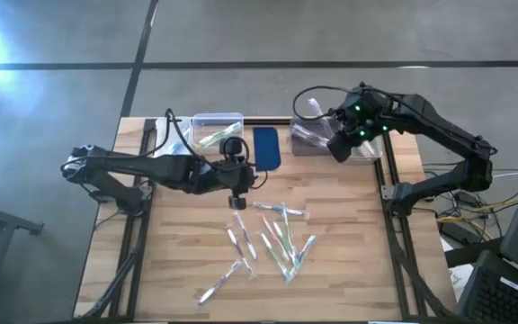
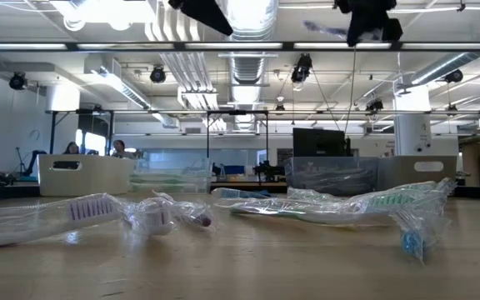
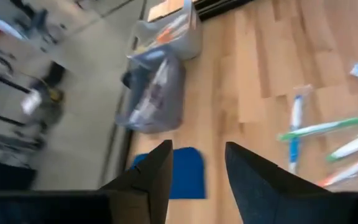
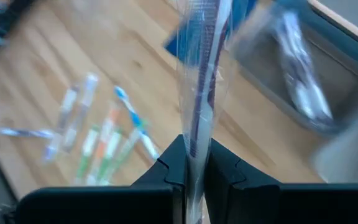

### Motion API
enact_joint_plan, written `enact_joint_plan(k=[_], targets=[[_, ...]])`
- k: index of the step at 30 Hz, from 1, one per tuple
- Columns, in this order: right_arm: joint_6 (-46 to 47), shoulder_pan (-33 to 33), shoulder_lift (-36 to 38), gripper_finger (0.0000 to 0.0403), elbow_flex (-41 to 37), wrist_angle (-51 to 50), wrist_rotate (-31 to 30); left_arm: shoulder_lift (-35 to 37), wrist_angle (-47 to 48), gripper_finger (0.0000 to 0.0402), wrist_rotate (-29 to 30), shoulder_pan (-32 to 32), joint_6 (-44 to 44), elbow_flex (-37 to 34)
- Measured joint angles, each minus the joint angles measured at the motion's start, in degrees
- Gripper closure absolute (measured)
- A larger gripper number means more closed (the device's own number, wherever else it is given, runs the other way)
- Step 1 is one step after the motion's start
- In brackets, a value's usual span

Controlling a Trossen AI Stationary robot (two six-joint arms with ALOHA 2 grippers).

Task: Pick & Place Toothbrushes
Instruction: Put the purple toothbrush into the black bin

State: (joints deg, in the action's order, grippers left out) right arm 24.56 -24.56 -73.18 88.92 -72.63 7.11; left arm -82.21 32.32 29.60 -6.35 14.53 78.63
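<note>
I saw my right claw (image 4: 194, 165) pinched shut on one wrapped toothbrush (image 4: 202, 81), which stuck straight out past its fingers. That claw hung over the grey bin (image 1: 320, 137) at the back of the table (image 1: 178, 261). The bin already had wrapped brushes in it, but they were too blurry for me to count.

My left claw (image 3: 197, 168) stood partly open with nothing between its fingers. It hung over the table, with the dark blue pad (image 1: 266, 148) just past its tips and the clear bin (image 1: 216, 129) beside that. I saw something orange and green in the clear bin.

The loose toothbrushes (image 1: 268, 241) lay scattered on the table just in front of the left claw and well away from the right claw. I counted about ten in the high view, all in clear wrappers, with green, blue and orange bits. They overlapped, so I could not be sure of the number.

There were two arms, four bins I could see and one blue pad.
</note>
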Motion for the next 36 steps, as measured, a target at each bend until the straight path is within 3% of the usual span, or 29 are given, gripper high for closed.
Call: enact_joint_plan(k=[9, 16, 21, 36], targets=[[-13.1, -6.4, -9.0, 0.0385, -0.1, -7.3, 0.1, 0.1, -1.3, 0.0264, -8.0, 0.0, -13.3, -3.3], [-24.3, -9.1, -17.1, 0.0385, -0.1, -8.3, 0.0, 0.1, -1.5, 0.0264, -8.4, -0.1, -19.0, -3.6], [-29.5, -11.8, -22.4, 0.0385, 0.4, -8.6, -5.5, 0.1, -1.5, 0.0264, -8.8, -0.2, -21.5, -3.6], [-35.5, -18.9, -32.3, 0.0385, 3.7, -7.9, -7.4, 0.1, -1.4, 0.0266, -8.8, -0.2, -24.0, -3.6]])
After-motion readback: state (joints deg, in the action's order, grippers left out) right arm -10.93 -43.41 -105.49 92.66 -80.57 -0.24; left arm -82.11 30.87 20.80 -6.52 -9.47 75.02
